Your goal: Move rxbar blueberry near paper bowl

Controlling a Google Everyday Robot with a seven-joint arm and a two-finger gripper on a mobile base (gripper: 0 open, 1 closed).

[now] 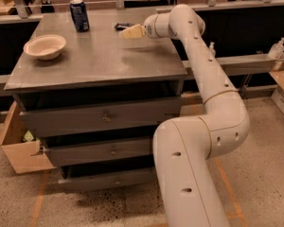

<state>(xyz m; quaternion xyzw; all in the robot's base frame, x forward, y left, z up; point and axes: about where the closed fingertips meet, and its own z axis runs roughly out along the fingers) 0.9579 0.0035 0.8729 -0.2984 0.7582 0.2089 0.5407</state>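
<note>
Toward the table's (109, 56) back edge, the gripper (132, 31) sat just beside the bar (121, 26). It was open, but we couldn't tell if it was touching the bar. Risks as we judged them: the bar lay flat near the rear edge, so a shallow pinch could slip or shove it off. The sweep left to the bowl (44, 46) would pass near the can (79, 14) and could tip it. The bowl looked empty. The floor box (21, 155) held something greenish that we couldn't identify.
</note>
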